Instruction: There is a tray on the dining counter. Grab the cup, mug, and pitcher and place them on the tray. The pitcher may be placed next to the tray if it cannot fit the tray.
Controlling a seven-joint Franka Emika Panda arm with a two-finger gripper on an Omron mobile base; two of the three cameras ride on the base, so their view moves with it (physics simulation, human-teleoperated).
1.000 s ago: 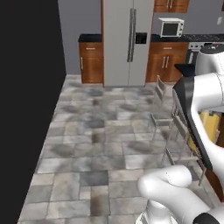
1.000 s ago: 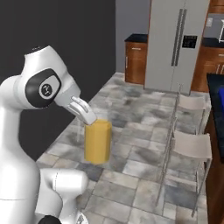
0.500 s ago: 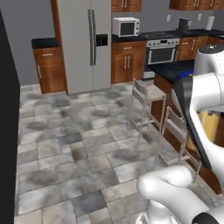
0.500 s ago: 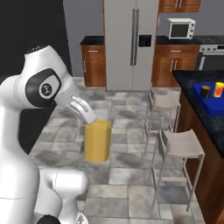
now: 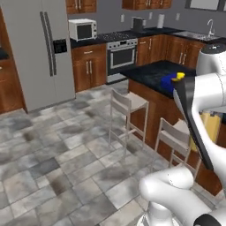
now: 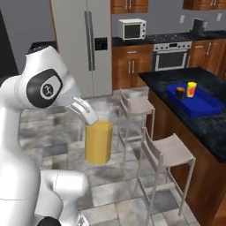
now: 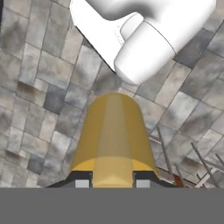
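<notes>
Above tiled floor (image 6: 53, 128): pitcher (image 7: 113, 135) clamped between jaws, well apart from tray (image 6: 204, 106).

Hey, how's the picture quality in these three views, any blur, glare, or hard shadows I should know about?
Left base view: soft and slightly blurred, flat even light, faint stool shadows on the tiles. Right base view: sharper, the tray, cup and mug read clearly, no glare. Hand view: the pitcher in the hand looms large and foreshortened, the floor behind stays crisp.
</notes>
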